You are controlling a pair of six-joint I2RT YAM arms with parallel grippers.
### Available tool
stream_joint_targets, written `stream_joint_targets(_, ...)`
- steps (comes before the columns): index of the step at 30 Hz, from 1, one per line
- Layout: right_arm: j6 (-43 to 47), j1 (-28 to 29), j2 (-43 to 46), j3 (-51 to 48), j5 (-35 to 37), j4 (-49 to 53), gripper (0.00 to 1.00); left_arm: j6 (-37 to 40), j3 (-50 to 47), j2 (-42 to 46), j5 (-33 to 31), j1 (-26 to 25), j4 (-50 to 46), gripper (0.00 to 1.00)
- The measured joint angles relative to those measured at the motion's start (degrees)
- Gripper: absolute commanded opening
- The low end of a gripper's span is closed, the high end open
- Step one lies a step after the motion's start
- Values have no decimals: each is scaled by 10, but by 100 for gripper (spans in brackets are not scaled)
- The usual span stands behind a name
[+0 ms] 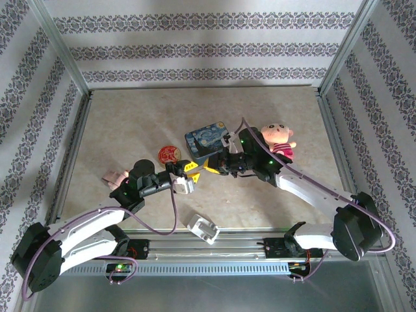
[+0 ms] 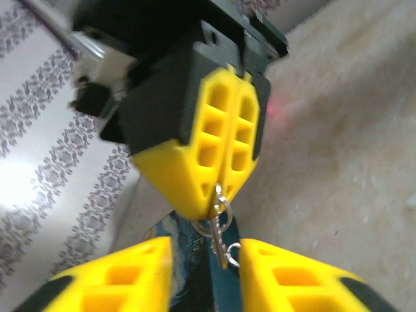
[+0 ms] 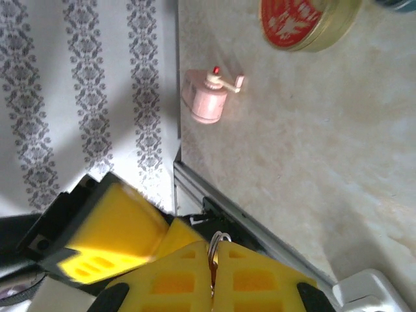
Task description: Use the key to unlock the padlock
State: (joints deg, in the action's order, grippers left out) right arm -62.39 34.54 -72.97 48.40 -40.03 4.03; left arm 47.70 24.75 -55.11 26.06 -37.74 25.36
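Note:
The key (image 2: 221, 235), a thin silvery sliver on small rings, hangs from the tips of my right gripper (image 2: 218, 194), which is shut on its ring. My left gripper (image 2: 207, 263) is open, one yellow finger on each side of the hanging key and neither pressing it. In the right wrist view, the right gripper (image 3: 213, 250) is pinched on the ring (image 3: 219, 239), which pokes out above the tips. From above, the left gripper (image 1: 188, 177) and the right gripper (image 1: 209, 169) meet tip to tip over mid-table. The padlock is out of view.
A blue painted tin (image 1: 207, 140) sits just behind the grippers, with a red-and-gold disc (image 1: 168, 155) to its left and a plush doll (image 1: 278, 140) to its right. A pink object (image 1: 114, 175) lies far left. A white plug (image 1: 203, 227) is at the near edge.

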Motion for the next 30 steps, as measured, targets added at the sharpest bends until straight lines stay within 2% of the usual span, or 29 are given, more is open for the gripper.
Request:
stream_joint_targets(3, 9, -15, 24, -26, 21, -11, 0, -109, 0, 26, -14, 0, 16, 41)
stream_joint_targets(6, 24, -20, 58, -59, 52, -35, 0, -258, 13, 48, -54, 0, 13, 51)
stream_joint_targets(11, 52, -22, 119, -119, 111, -97, 0, -472, 99, 42, -94, 0, -63, 67)
stream_joint_targets(12, 59, -22, 132, -132, 124, -113, 0, -507, 111, 38, -94, 0, -71, 73)
stream_joint_targets(13, 68, -22, 144, -144, 137, -127, 0, -542, 120, 35, -94, 0, -80, 83)
stream_joint_targets(16, 89, -22, 177, -180, 172, -175, 0, -627, 124, 32, -90, 0, -106, 100)
stream_joint_targets(22, 126, -20, 216, -238, 235, -278, 0, -702, 142, 14, -50, 0, -159, 99)
stream_joint_targets(28, 172, 9, 217, -258, 279, -360, 0, -750, 161, -33, 10, 3, -141, 99)
stream_joint_targets(30, 185, 23, 213, -258, 287, -387, 0, -768, 161, -58, 35, 3, -120, 91)
